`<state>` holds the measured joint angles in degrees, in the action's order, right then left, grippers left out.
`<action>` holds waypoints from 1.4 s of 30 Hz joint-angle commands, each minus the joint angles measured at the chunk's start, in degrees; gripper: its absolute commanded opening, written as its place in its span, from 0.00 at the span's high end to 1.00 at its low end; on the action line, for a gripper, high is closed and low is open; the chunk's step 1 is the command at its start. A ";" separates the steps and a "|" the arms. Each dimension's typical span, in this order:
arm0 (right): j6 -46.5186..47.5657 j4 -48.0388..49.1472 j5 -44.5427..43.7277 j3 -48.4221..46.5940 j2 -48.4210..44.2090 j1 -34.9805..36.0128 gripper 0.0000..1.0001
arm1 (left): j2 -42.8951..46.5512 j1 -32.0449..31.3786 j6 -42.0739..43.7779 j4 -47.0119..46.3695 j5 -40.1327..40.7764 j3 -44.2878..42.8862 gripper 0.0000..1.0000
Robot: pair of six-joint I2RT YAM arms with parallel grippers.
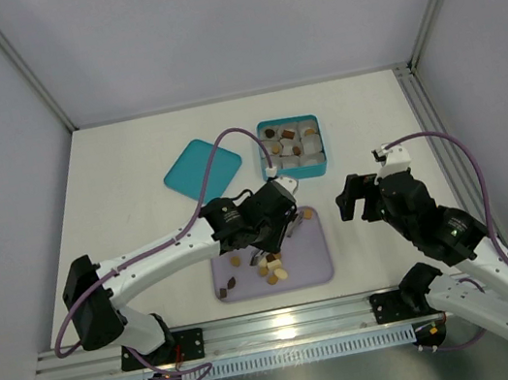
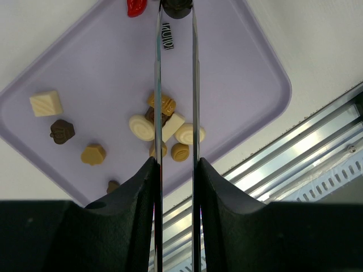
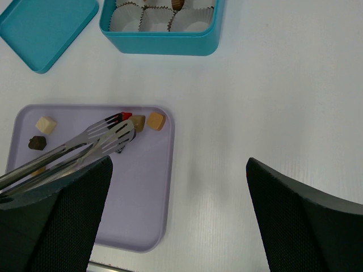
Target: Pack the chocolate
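- The left end effector [image 2: 176, 170] is clamped on the handles of a pair of metal tongs [image 2: 158, 85]. The blades run straight out ahead of it, narrowly parted.
- Close under the blades, on the lilac tray [image 2: 244, 68], lies most of the loose chocolate [image 2: 164, 127]. It is a cluster of cream, tan and brown pieces, with a cream cube [image 2: 45, 103] and a few others off to one side.
- At the tong tips, well ahead of this end effector, a dark piece [image 2: 177, 7] sits between the blades, with a red piece [image 2: 136, 7] just beside it. Whether the dark piece is pinched or only straddled I cannot tell.
- The step looks like picking up that one piece. Squeeze only enough to hold it, then lift straight up so the neighbours are not dragged.
- The right end effector [image 3: 178, 161] is wide open and empty, over bare worktop [image 3: 255, 85] beside the tray.
- Farthest ahead stands the teal box [image 3: 164, 41] of white paper cups [image 3: 127, 17], its lid [image 3: 45, 28] lying alongside. Release low over a free cup.
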<state>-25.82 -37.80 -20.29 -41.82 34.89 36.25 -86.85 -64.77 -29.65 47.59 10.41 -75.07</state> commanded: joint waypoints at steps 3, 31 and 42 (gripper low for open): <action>-0.28 1.86 -0.27 -0.10 0.17 -0.13 0.00 | 2.12 -0.27 -0.23 -0.57 2.68 -1.39 0.67; 0.33 1.77 -0.62 -1.15 0.52 -0.13 0.00 | -0.69 1.58 2.14 -0.40 4.97 -9.48 0.67; 0.77 1.59 -1.06 -2.12 0.70 -0.13 0.00 | -8.68 8.34 7.05 -1.45 3.30 -22.04 0.67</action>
<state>-25.69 -37.80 -20.38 -41.80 35.29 36.25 -93.25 -58.17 -25.47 48.56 13.91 -92.27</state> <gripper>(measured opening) 0.996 0.334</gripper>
